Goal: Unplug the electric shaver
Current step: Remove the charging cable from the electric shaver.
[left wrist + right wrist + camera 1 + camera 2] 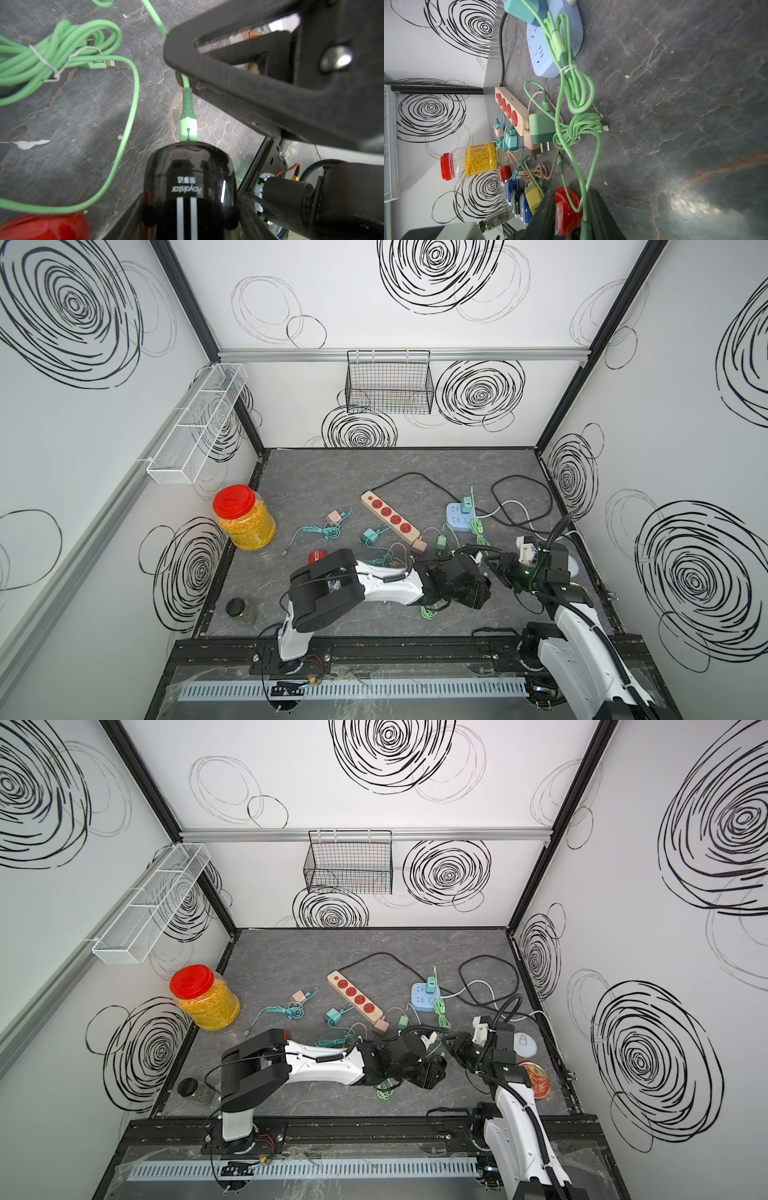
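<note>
Black electric shaver (189, 166) clamped in left gripper (191, 209), green cable (188, 112) plugged into its end; right gripper (572, 195) straddles cable, jaws narrow, firm pinch impossible to tell.

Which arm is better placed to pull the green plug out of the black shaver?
Right: its fingers flank the green cable beside the plug, while the left arm holds the shaver.

Both top views look steeply down onto the grey marbled bench (316, 489); wrist cameras sit close, sharing a green rubbery cable (62, 41) (583, 126).
</note>
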`<state>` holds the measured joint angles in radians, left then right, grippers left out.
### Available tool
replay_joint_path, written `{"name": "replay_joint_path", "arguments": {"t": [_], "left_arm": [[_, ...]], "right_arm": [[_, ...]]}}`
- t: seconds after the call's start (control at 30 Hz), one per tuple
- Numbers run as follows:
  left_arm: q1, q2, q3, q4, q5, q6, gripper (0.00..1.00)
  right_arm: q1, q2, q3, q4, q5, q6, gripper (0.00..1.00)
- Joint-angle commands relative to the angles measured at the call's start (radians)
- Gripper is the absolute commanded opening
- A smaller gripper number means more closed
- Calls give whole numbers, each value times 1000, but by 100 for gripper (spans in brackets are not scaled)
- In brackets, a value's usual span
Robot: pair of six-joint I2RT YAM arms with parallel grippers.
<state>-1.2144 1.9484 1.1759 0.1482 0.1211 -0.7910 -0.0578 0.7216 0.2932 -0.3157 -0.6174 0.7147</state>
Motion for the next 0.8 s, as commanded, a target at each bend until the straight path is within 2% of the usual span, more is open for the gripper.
{"name": "replay_joint_path", "arguments": {"t": [0.0,0.13,0.27,0.4,0.77], "left_arm": [[6,-42,-5,83,25,-11,26],[6,-40,-4,94,34,-17,26],[6,-42,-8,93,29,-20,26],[6,-45,-19,97,29,-22,25],[1,-62,-64,108,25,-34,23]], "right_arm": [[10,8,-8,34,-24,14,27],[12,12,-12,41,-28,19,24],[11,15,-12,46,-22,19,12],[12,29,-11,52,1,11,5],[-15,96,19,65,137,-33,3]]}}
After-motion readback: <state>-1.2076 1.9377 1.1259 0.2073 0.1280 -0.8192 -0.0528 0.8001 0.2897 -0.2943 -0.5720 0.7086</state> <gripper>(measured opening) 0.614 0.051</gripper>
